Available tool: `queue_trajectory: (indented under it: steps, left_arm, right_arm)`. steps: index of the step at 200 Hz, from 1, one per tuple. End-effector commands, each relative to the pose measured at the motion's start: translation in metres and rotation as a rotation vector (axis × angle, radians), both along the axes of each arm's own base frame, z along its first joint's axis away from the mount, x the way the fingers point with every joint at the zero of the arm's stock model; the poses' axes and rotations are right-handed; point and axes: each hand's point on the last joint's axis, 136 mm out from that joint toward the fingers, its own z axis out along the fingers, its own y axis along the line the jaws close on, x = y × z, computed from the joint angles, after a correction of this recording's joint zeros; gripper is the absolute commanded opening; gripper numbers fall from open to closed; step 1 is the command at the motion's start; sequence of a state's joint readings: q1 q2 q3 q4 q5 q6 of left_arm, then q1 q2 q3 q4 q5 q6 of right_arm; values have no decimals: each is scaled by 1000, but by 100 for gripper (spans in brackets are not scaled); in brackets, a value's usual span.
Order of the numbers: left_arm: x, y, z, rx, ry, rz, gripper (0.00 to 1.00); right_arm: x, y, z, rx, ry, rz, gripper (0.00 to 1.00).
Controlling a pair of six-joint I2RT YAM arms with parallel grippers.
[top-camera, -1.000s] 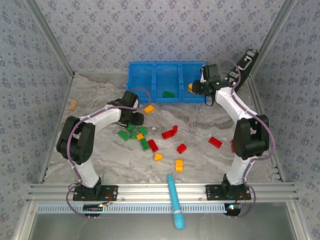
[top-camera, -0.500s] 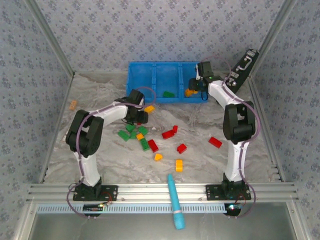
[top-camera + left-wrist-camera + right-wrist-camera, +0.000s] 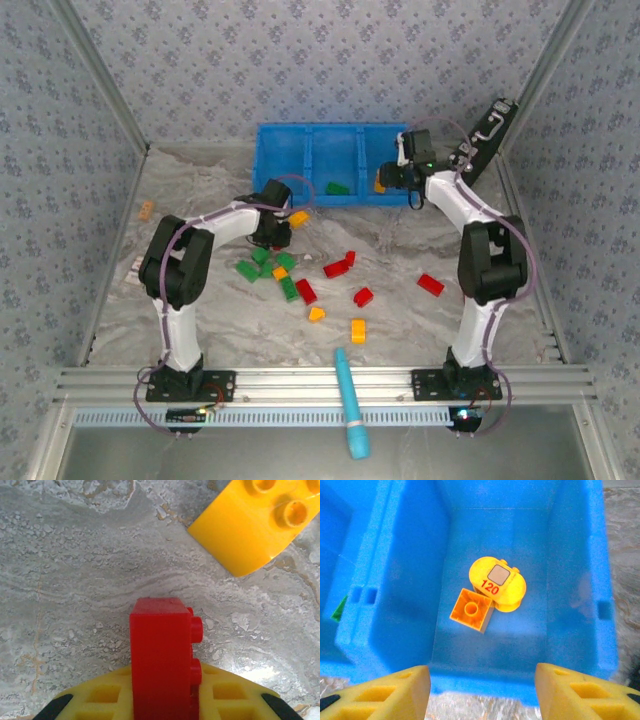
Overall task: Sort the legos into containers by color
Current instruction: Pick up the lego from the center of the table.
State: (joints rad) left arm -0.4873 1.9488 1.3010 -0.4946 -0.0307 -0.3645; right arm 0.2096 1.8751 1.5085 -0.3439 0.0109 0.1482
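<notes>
From above: the left gripper [image 3: 272, 232] has just squeezed shut by the loose legos [image 3: 340, 268]. The right gripper [image 3: 388, 178] has opened over the blue bin [image 3: 285, 165].

Left wrist: a red brick [image 3: 161, 655] is pinched tight, ready to lift.

Right wrist: the fingers [image 3: 385, 692] are apart. The orange brick [image 3: 471, 610] now lies in the right-hand box [image 3: 520, 530], so it is sorted. A yellow piece [image 3: 497, 585] there says "120".

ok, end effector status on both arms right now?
left end effector: closed, holding a red lego.
right end effector: open, holding nothing, above the bin's right compartment.
</notes>
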Motion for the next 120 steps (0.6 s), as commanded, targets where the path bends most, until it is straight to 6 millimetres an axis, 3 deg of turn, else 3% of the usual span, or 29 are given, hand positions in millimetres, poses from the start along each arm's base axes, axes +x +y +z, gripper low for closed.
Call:
queue_trajectory:
  steps: [1,19,42,72,80,120]
  left_arm:
    - [-4,-1,9,7,2,-14,16]
    - [-1,4,27,24,-39,-21,14]
    - [10,10,64,39,-128,-25,14]
    - [39,5,121,-3,-282,-26,14]
    - [48,5,134,-2,-327,-25,14]
    - [95,7,165,-21,-468,12,14]
  right_arm:
    - [-17,1,25,22,-54,8,62]
    - [-31,1,27,40,-50,5,63]
    - [-52,7,20,74,-21,12,64]
    - [-80,20,1,103,34,38,64]
    - [-95,21,-17,92,84,39,64]
    - [-141,30,-42,108,159,45,64]
